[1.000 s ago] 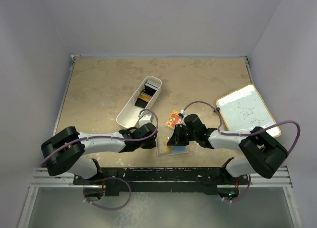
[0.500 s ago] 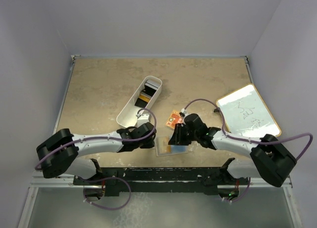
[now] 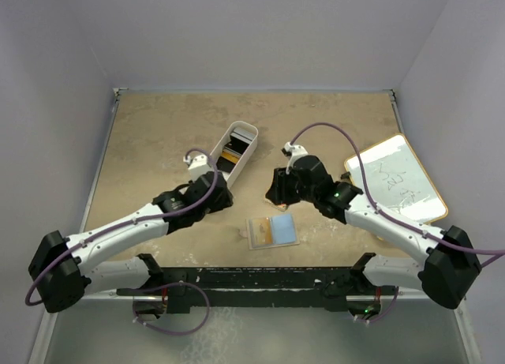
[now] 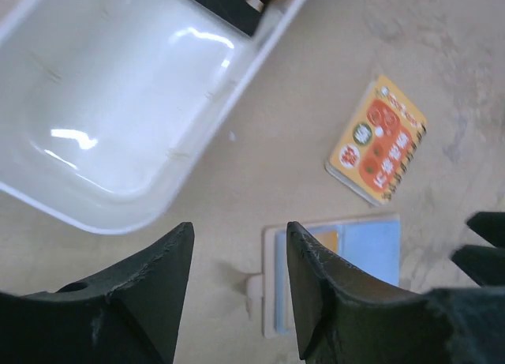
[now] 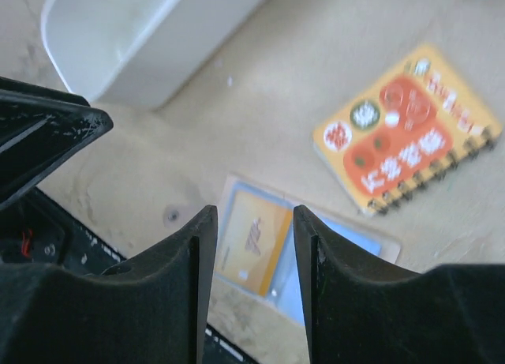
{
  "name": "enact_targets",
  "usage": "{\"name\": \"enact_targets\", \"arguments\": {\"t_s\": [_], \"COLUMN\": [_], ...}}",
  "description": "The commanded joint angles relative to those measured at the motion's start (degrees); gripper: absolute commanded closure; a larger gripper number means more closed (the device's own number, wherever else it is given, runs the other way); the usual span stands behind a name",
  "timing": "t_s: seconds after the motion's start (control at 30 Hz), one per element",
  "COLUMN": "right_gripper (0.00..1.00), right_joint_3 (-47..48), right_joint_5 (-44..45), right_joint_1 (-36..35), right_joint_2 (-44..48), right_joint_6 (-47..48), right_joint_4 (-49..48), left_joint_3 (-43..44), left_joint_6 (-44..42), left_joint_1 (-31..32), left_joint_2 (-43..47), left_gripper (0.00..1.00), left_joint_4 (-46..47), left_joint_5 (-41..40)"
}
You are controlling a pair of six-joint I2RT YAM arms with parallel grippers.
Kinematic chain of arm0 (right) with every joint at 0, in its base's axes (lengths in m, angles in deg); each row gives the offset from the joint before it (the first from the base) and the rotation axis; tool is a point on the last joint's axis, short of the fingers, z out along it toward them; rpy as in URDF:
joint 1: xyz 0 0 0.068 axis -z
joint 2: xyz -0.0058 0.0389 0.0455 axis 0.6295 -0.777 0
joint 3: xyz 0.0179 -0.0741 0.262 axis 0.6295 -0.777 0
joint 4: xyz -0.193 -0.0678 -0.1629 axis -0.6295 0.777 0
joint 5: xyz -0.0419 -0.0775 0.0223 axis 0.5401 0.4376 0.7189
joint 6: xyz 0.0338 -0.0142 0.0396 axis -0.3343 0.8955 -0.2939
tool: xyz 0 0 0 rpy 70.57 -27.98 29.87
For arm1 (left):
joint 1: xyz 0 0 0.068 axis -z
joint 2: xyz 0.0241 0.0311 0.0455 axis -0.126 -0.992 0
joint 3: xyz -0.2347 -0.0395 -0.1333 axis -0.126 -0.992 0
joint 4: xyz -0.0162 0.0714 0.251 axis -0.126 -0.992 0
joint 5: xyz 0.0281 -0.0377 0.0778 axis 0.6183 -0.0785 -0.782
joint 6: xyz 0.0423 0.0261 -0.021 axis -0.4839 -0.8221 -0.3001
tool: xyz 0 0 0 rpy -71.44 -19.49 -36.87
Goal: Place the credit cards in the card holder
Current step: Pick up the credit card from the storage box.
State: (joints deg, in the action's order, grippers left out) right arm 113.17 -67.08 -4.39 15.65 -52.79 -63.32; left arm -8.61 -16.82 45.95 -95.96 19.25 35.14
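Both arms have drawn back from the card holder (image 3: 252, 231), which lies open near the table's (image 3: 158, 135) front edge. The white bin (image 3: 203, 182) sits behind-left and the orange packet (image 4: 377, 139) just beyond. An orange card (image 4: 325, 239) and a blue card (image 4: 367, 249) show on the holder. The left gripper (image 4: 238, 245) and right gripper (image 5: 252, 222) hover half-parted and empty.

We see the beige card holder (image 3: 252, 240) lying open and flat on the surface (image 3: 158, 135) near its front edge, snap tab (image 3: 243, 234) at its left, an orange-gold card (image 3: 264, 231) and a blue card (image 3: 285, 230) side by side on its inner face, further cards (image 3: 230, 154), black and orange, in the white bin (image 3: 207, 178).
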Motion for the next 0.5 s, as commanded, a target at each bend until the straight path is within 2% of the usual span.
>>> {"name": "enact_targets", "arguments": {"t_s": [0.0, 0.27, 0.47], "right_gripper": [0.52, 0.47, 0.43], "right_joint_3": [8.7, 29.3, 43.5], "right_joint_5": [6.3, 9.1, 14.2], "right_joint_1": [-0.1, -0.1, -0.1], "right_joint_2": [-3.2, -18.9, -31.7], "right_joint_6": [9.6, 20.8, 31.2], "right_joint_4": [1.4, 0.9, 1.9], "left_joint_3": [1.2, -0.9, -2.8], "left_joint_6": [-3.2, -5.5, -5.8], "left_joint_1": [-8.2, -18.6, -21.9], "left_joint_2": [4.9, 8.2, 8.7], "left_gripper": [0.51, 0.48, 0.49], "left_joint_4": [-4.3, -4.5, -3.2], "left_joint_5": [-0.8, 3.5, 4.9]}}
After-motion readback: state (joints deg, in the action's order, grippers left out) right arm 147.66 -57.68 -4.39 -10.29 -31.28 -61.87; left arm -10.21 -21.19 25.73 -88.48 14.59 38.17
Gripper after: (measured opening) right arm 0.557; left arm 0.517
